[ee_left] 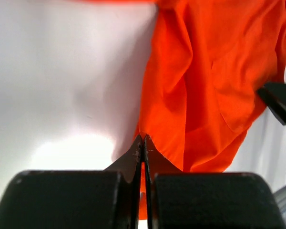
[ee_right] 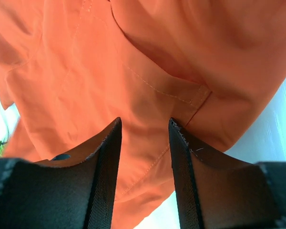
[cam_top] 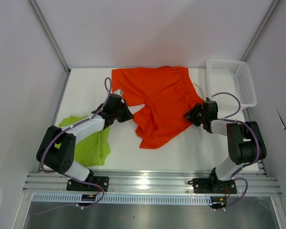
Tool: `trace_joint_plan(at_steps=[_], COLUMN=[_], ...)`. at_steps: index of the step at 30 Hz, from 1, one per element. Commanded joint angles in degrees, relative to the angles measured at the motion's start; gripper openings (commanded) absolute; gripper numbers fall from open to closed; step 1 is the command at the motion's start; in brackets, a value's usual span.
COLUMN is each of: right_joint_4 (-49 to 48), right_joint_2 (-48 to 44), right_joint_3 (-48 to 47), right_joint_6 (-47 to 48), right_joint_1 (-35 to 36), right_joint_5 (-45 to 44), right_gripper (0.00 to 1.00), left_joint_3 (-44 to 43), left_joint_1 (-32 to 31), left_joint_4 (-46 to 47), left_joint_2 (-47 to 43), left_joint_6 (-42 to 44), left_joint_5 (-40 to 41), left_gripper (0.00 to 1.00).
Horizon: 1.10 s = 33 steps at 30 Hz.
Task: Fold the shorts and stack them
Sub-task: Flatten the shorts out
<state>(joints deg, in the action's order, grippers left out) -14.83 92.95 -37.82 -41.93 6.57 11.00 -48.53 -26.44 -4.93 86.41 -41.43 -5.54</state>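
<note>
Little is done yet: the left gripper (ee_left: 143,139) pinches the edge of the orange shorts (cam_top: 157,98), the right gripper (ee_right: 144,129) stands open over them, and the green shorts (cam_top: 93,145) lie crumpled.

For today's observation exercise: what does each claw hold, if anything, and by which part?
The left claw is shut on the orange shorts, pinching the cloth's edge. The right claw is open over the same shorts, holding nothing.

White table (cam_top: 86,90) under orange shorts (cam_top: 157,102), green shorts (cam_top: 93,145), mesh basket (cam_top: 246,86)
</note>
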Motion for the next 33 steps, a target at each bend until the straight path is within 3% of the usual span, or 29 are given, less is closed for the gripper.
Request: trace_joint_plan(at_steps=[1,12,15,19,23,28,33], right_joint_4=[1.6,3.4,3.2,0.9,2.4,12.2,14.0], right_joint_2=[2.0,0.0,0.6,-2.5,-6.1,-7.6,-8.7], right_joint_3=[-2.7,-3.1,-3.6,-3.0,-4.3,-12.0,-13.4], right_joint_6=[1.4,2.8,2.9,4.7,7.1,14.3,12.1], right_joint_1=[-0.1,-0.1,0.0,1.5,6.0,13.5,21.8], right_joint_5=[-0.6,-3.4,-2.4,1.4,4.4,6.0,9.6], right_gripper=[0.45,0.45,0.45,0.52,0.61,0.72,0.73], left_joint_3=[-6.4,-14.5,-16.0,-16.0,-16.2,-17.1,-19.9], left_joint_1=[4.9,13.9,15.0,15.0,15.0,15.0,15.0], left_joint_4=[-6.7,-18.1,-19.0,-16.2,-14.7,-14.1,-14.7], left_joint_2=[-3.3,3.0,5.7,7.8,9.0,10.3,14.6], left_joint_6=[7.1,17.3,17.5,16.6,16.0,16.7,17.7], left_joint_5=[-0.6,3.8,4.2,1.3,-0.5,0.4,2.1], left_gripper=[0.0,0.0,0.0,0.0,0.0,0.0,0.0])
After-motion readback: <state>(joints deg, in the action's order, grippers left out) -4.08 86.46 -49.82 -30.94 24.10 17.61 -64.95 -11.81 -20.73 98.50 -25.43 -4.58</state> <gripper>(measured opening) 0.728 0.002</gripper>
